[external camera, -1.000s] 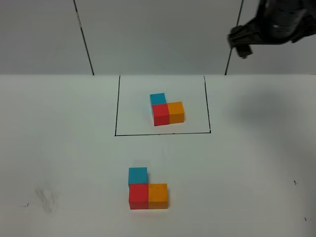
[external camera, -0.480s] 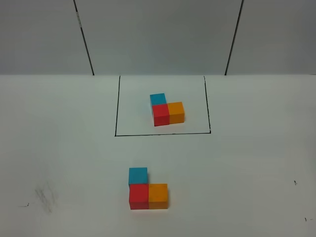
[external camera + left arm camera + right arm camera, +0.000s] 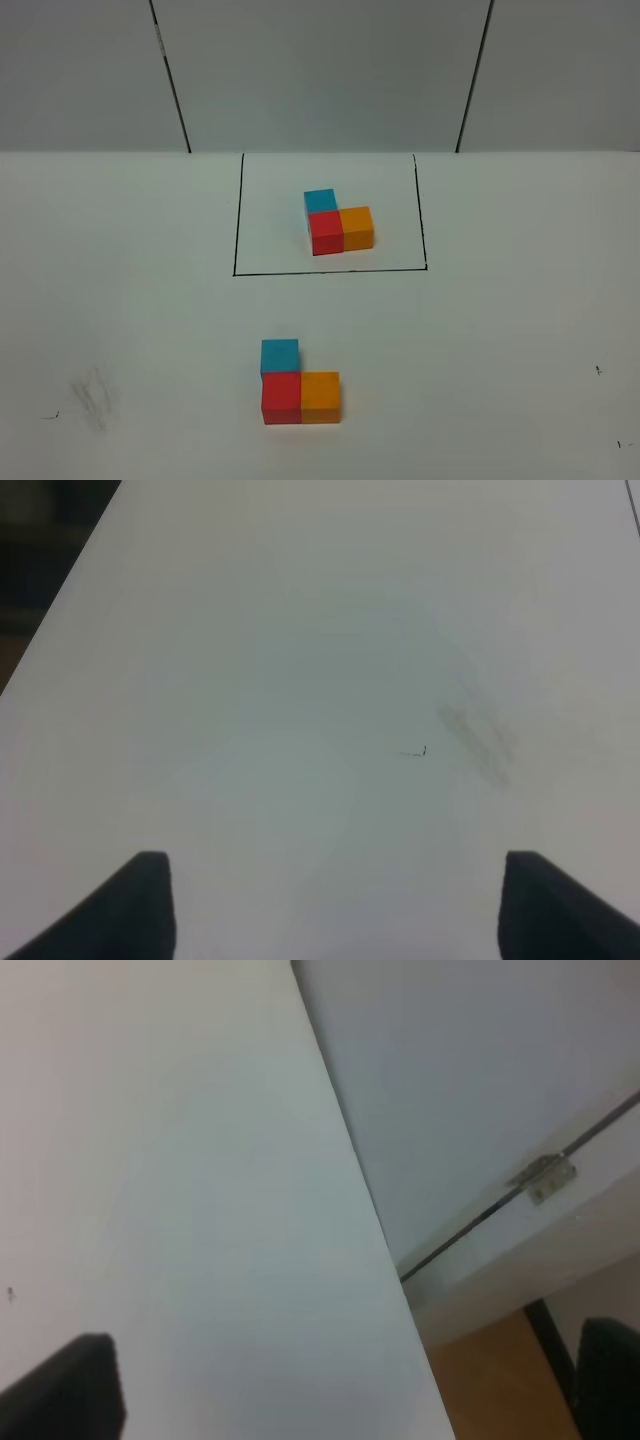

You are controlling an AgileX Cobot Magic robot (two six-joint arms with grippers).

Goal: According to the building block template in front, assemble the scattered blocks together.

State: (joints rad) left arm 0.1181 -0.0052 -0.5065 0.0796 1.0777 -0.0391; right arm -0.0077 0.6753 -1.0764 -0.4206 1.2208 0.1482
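Exterior high, table (image 3: 130,300): white top, with a grey panelled wall behind it.
Exterior high, building block template (image 3: 338,228): an L of 3 joined cubes at the far middle of the table, light blue behind red, orange to the right of red, all inside a thin black drawn rectangle (image 3: 236,215).
Exterior high, scattered blocks (image 3: 298,385): 3 unframed cubes at the near middle, well apart from the frame and pressed together in the same L.
Exterior high, blue block (image 3: 279,355): touches the far side of the red block (image 3: 281,397).
Exterior high, orange block (image 3: 320,396): touches the red block's right side.
Exterior high, arms: neither arm or gripper shows here.
Exterior high, smudge (image 3: 92,400): faint grey mark at the near left of the table.
Left wrist, left gripper (image 3: 335,905): 2 dark fingertips set wide apart over bare table, nothing between them; released.
Left wrist, marks: a grey smudge and a tiny dark speck beside it.
Right wrist, right gripper (image 3: 350,1390): 2 dark fingertips spread wide, nothing between them, 1 over the table edge and 1 past it, above a wooden floor (image 3: 495,1385); released.
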